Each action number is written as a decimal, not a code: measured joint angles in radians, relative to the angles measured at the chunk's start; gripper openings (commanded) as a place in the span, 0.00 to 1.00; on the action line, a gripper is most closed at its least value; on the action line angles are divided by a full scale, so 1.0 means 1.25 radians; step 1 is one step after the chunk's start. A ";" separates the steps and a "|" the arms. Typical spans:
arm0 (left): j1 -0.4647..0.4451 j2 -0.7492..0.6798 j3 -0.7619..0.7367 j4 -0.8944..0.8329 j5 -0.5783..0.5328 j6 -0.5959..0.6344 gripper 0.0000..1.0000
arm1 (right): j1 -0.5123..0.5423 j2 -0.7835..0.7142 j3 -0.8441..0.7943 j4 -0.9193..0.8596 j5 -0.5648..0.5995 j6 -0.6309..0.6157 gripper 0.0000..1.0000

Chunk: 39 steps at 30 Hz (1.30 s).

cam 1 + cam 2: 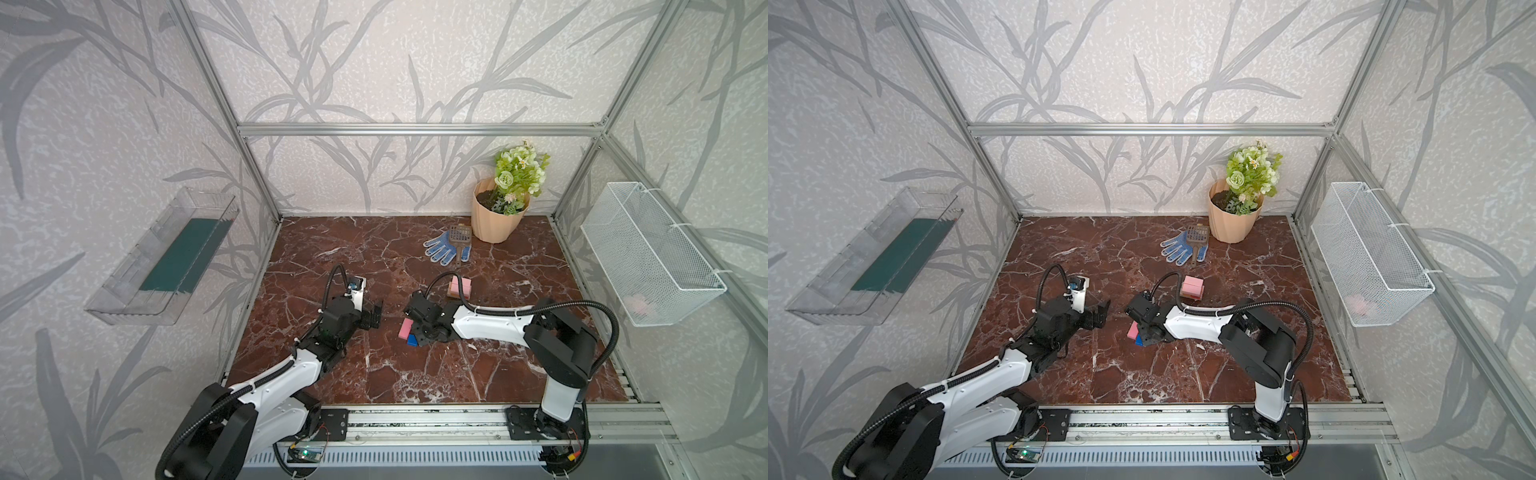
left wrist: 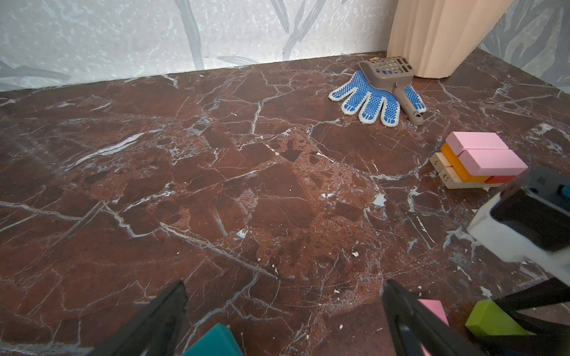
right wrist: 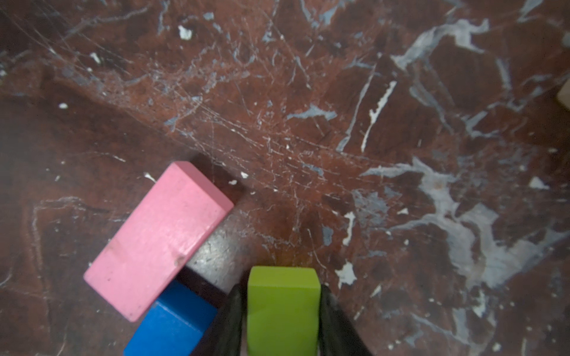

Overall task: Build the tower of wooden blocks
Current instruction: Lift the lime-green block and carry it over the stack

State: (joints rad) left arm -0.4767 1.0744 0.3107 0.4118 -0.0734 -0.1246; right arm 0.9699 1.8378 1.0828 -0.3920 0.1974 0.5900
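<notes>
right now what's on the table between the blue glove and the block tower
Nothing. The marble table is bare between the blue glove and the tower. This is clearest in the left wrist view, and both top views agree.

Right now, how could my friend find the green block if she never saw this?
Look at the dark red marble table, near its middle, where the right end effector points down. Pinched in it is the green block. A pink block and a blue block lie beside it, but it is the only green one, and the only one gripped.
</notes>
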 measured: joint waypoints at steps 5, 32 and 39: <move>0.000 -0.003 0.000 0.000 0.001 0.000 0.99 | 0.000 -0.003 0.003 -0.025 0.020 0.013 0.33; 0.000 -0.004 0.000 0.000 0.016 0.000 0.99 | -0.280 -0.077 0.289 -0.293 0.159 0.190 0.14; 0.000 -0.007 0.000 0.000 0.017 0.001 0.99 | -0.313 0.031 0.368 -0.370 0.130 0.263 0.05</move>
State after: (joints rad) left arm -0.4767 1.0657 0.3107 0.4118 -0.0517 -0.1238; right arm 0.5789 1.8763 1.5429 -0.8539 0.3595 0.9184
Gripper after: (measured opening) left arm 0.992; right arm 0.326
